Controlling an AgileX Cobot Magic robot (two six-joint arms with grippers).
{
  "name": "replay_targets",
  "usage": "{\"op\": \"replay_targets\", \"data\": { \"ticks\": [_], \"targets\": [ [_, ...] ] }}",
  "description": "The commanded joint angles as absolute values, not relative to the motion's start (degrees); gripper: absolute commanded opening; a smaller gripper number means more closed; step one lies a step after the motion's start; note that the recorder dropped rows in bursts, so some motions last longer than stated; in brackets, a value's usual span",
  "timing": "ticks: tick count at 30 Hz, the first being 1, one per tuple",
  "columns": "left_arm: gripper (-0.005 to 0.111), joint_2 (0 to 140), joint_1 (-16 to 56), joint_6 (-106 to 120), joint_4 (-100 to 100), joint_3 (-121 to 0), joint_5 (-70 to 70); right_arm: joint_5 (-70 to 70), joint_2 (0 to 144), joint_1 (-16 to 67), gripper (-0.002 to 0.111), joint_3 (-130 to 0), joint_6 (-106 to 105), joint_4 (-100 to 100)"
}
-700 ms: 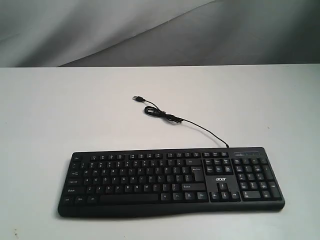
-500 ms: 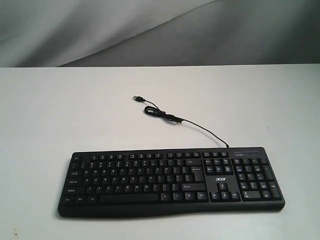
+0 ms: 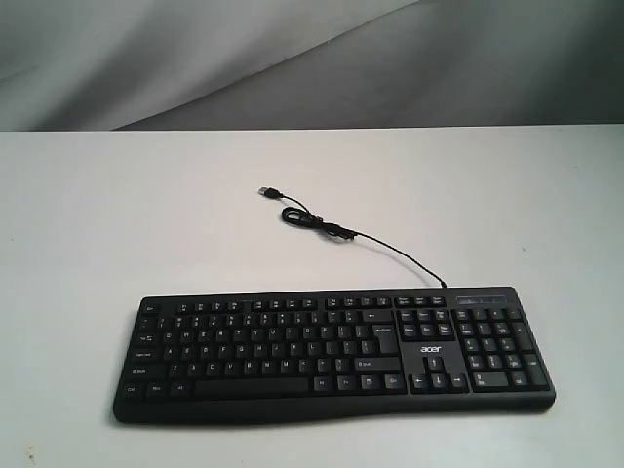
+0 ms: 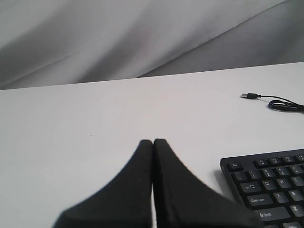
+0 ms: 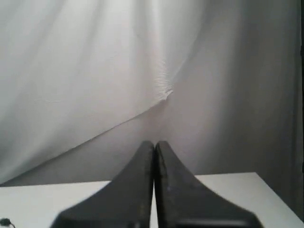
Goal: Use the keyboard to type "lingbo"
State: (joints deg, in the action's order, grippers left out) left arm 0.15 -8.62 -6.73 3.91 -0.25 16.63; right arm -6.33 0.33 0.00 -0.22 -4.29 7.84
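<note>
The black keyboard (image 3: 331, 351) with white legends and an acer logo lies flat near the table's front edge. Its thin black cable (image 3: 390, 252) runs back to a loose USB plug (image 3: 270, 193). Neither arm shows in the exterior view. In the left wrist view my left gripper (image 4: 153, 141) is shut with nothing between its black fingers, and the keyboard's Esc corner (image 4: 266, 185) lies beside it, apart from it. My right gripper (image 5: 155, 143) is also shut and empty, pointing at the backdrop above the table; the keyboard is out of that view.
A white tabletop (image 3: 146, 214) carries the keyboard. A grey-white draped cloth (image 3: 244, 58) hangs behind the table's far edge. In the right wrist view the table's right edge (image 5: 275, 194) shows.
</note>
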Motion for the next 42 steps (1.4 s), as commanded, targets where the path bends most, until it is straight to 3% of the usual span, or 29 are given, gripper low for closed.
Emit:
{"op": "replay_targets", "data": {
  "ticks": [1,6,12,21,28,38,42],
  "targets": [
    [0.001,0.0,-8.7,-7.0,3.4,0.0,16.4,-14.1,0.0,0.0,0.000,0.0,-4.2,8.2],
    [0.001,0.0,-8.7,-7.0,3.4,0.0,16.4,-9.2,0.0,0.0,0.000,-4.4,-3.8,8.2],
    [0.001,0.0,-8.7,-7.0,3.4,0.0,16.4,4.4,6.4,0.0,0.000,-20.1,-5.0,7.9],
    [0.001,0.0,-8.7,-7.0,3.4,0.0,16.4,30.5,37.2,0.1,0.000,-45.0,-17.9,17.0],
    [0.001,0.0,-8.7,-7.0,3.4,0.0,16.4,54.0,57.9,0.1,0.000,-47.8,-21.6,41.9],
    [0.001,0.0,-8.7,-7.0,3.4,0.0,16.4,47.3,74.0,0.1,0.000,-47.8,-21.4,44.2],
    [0.001,0.0,-8.7,-7.0,3.4,0.0,16.4,43.5,77.3,0.1,0.000,-47.9,-34.4,51.4]
  ]
}}
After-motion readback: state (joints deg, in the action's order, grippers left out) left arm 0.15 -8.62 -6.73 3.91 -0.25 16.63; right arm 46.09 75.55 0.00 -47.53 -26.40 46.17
